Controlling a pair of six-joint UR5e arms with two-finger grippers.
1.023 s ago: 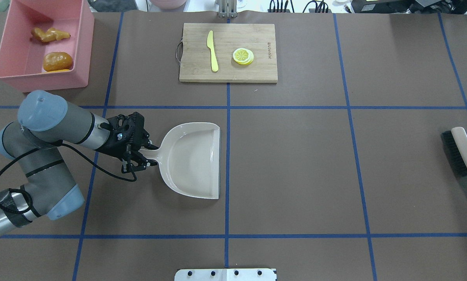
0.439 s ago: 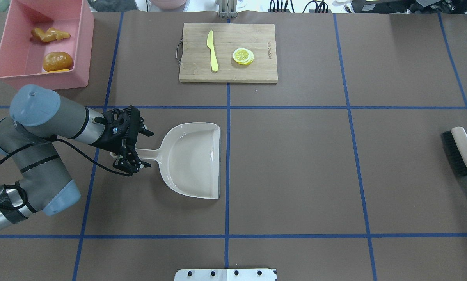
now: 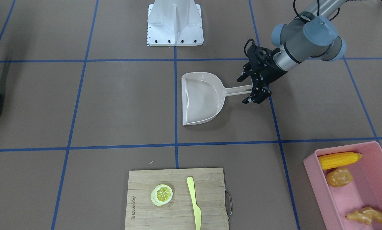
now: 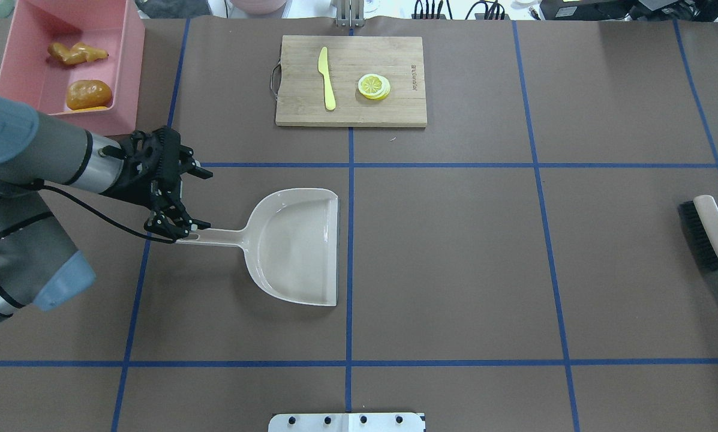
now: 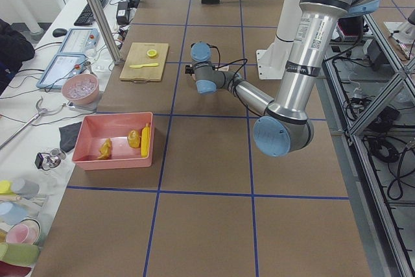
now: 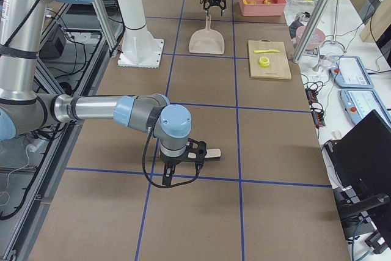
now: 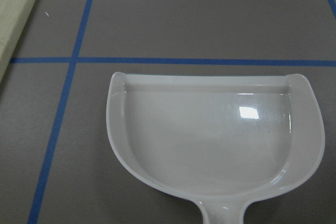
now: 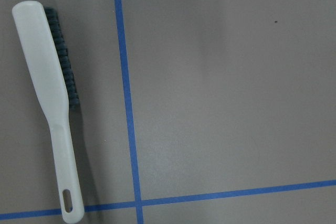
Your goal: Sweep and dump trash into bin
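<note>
The pink bin point(image 4: 128, 72) stands at the far left, at the near right in the front view point(image 3: 369, 185). In it lie the corn cob point(image 3: 339, 159), the potato-like piece point(image 3: 339, 177) and the ginger root point(image 3: 366, 215). The beige dustpan point(image 4: 296, 246) lies flat and empty on the table; it also fills the left wrist view point(image 7: 210, 140). My left gripper point(image 4: 192, 201) is open, its fingers spread either side of the end of the dustpan's handle point(image 4: 215, 235), holding nothing. My right gripper point(image 6: 198, 154) hovers by the brush point(image 4: 703, 231), open.
A wooden cutting board point(image 4: 394, 108) at the far middle carries a yellow knife point(image 4: 327, 81) and a lemon slice point(image 4: 373, 86). The brush also lies in the right wrist view point(image 8: 50, 93). The robot's white base plate point(image 4: 347, 422) sits at the near edge.
My left gripper has opened wider and risen. The dustpan has not moved.
</note>
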